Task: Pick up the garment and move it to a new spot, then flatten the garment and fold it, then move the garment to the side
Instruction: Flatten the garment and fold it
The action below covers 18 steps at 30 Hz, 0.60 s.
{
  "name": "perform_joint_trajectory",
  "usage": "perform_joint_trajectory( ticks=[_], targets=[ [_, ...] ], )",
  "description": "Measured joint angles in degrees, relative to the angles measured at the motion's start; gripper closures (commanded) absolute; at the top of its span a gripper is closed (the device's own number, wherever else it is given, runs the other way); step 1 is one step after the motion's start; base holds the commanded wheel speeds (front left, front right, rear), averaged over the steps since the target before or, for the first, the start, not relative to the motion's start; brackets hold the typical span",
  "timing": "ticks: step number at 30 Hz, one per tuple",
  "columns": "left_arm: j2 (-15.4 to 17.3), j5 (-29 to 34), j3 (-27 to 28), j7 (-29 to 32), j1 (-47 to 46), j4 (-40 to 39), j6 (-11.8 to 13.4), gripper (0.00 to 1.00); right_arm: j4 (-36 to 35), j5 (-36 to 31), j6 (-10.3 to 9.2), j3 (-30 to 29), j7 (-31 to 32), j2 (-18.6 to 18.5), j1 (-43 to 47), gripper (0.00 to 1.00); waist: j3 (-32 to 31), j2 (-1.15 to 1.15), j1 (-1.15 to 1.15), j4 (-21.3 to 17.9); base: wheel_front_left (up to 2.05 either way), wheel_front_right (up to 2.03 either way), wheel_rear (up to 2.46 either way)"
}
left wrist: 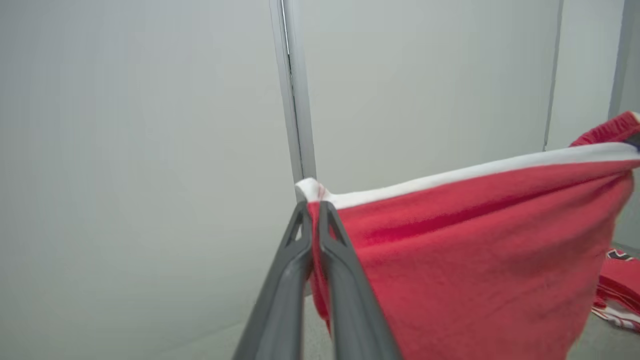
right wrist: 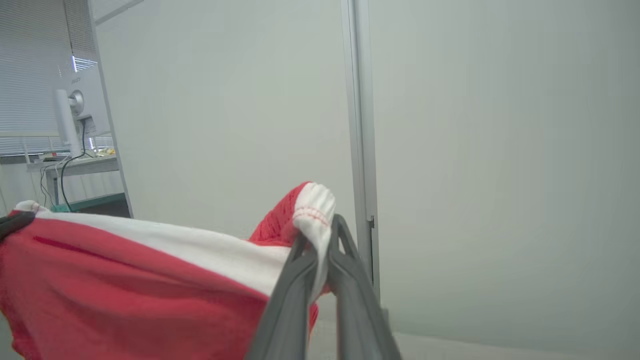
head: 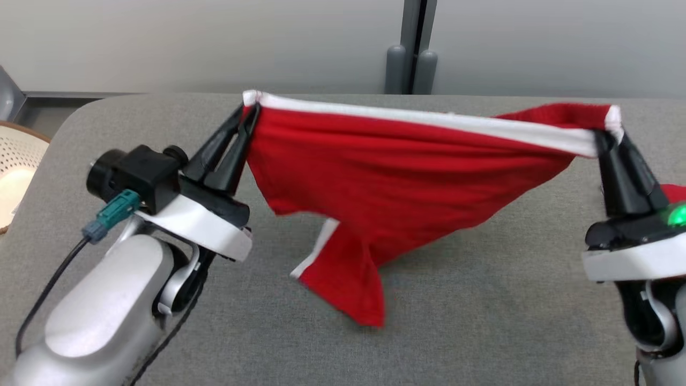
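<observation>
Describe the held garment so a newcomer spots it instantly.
Above the grey fabric table hangs a red knit garment with a white top band. The left gripper and right gripper stretch it by its corners; the other red cloth lies on the table.

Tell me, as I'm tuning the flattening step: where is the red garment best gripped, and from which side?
Probably at the two ends of its white band, each approached from the robot's side. The left gripper and right gripper are shut there; the band runs straight between them, so the garment hangs spread above the table.
</observation>
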Motion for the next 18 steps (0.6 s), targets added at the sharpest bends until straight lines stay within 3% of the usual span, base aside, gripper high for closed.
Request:
perform_joint_trajectory(
  ticks=[2,8,14,18],
  targets=[
    [1.4,2.1,1.3,-0.4,-1.0,-4.2,2.4,1.0,-2.4,-0.9,0.01,-2.5,1.9,1.0,-1.6,1.0,-1.1,0.0,0.0,-0.4,0.0,0.0,0.0],
    [3.6,3.6,2.8,1.0,-2.0,-12.7,5.2,1.0,-8.1,-2.0,0.0,-6.1,6.1,3.9,-4.8,1.0,-3.2,0.0,0.0,-1.5,0.0,0.0,0.0],
    [3.8,2.8,2.9,3.0,-4.2,-12.8,4.9,1.0,-8.9,-2.4,0.0,-6.7,8.5,6.2,-7.4,1.0,-1.5,0.0,0.0,-2.0,0.0,0.0,0.0],
    [2.9,1.8,3.9,3.3,-9.4,-8.7,2.3,1.0,-6.7,-2.1,0.0,-6.6,9.4,6.4,-13.2,1.0,1.4,0.0,0.0,-2.1,0.0,0.0,0.0]
  ],
)
